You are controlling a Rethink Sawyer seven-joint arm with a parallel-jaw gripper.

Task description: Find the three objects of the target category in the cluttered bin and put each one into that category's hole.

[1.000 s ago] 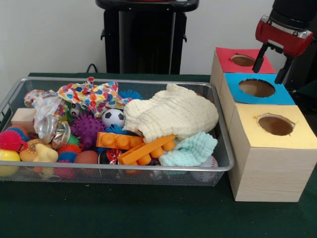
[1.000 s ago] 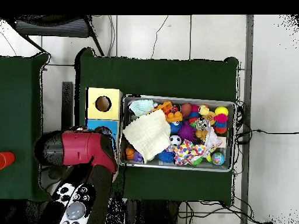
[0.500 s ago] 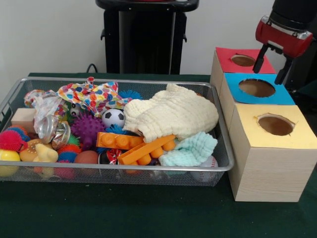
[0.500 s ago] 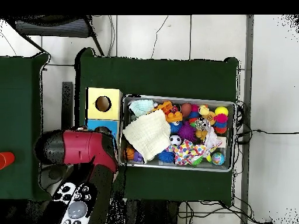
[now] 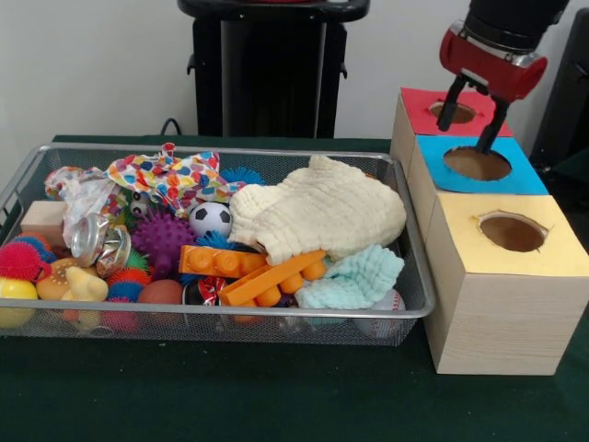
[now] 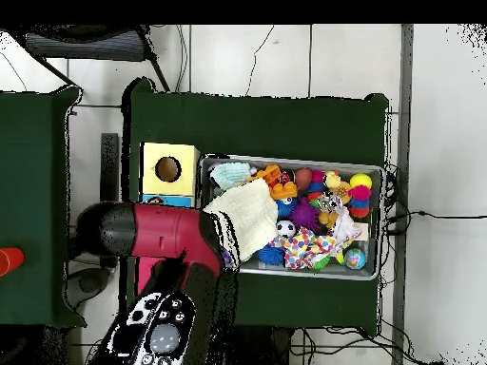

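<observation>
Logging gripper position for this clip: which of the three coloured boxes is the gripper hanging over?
The blue-topped box, the middle of the three. The gripper hangs with its jaws open above its hole, between the red-topped box behind and the yellow-topped box in front.

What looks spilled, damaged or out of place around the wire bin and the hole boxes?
Nothing stands out. The toys and cloths all lie inside the wire mesh bin, the three wooden boxes with coloured tops stand upright in a row, and the open, empty red and black gripper hangs above them.
</observation>
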